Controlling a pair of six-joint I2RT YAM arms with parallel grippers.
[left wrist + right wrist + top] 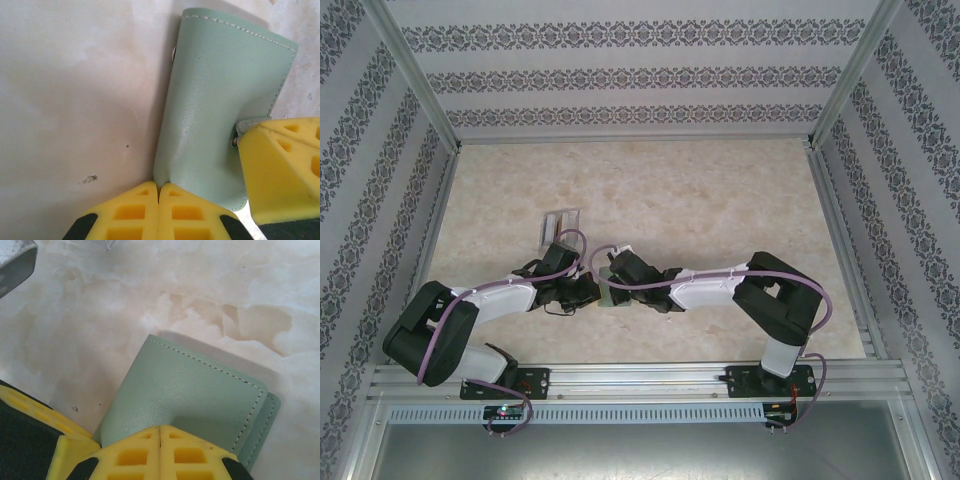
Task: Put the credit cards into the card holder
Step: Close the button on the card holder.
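The card holder (220, 100) is a sage-green wallet, folded shut and lying flat on the marble table; from above it is a small green patch (611, 298) between the two wrists. My left gripper (160, 186) is shut, its yellow fingertips pinching a crease in the wallet's near corner. My right gripper (159, 429) is shut over the wallet's (190, 390) near edge. In the left wrist view one of its fingers (280, 170) sits where the snap tab (247, 125) ends. The credit cards are out of view.
A clear plastic slotted stand (560, 225) stands just behind the left wrist. Patterned walls with aluminium rails (840, 240) enclose the table on three sides. Both arms meet at the table's near middle.
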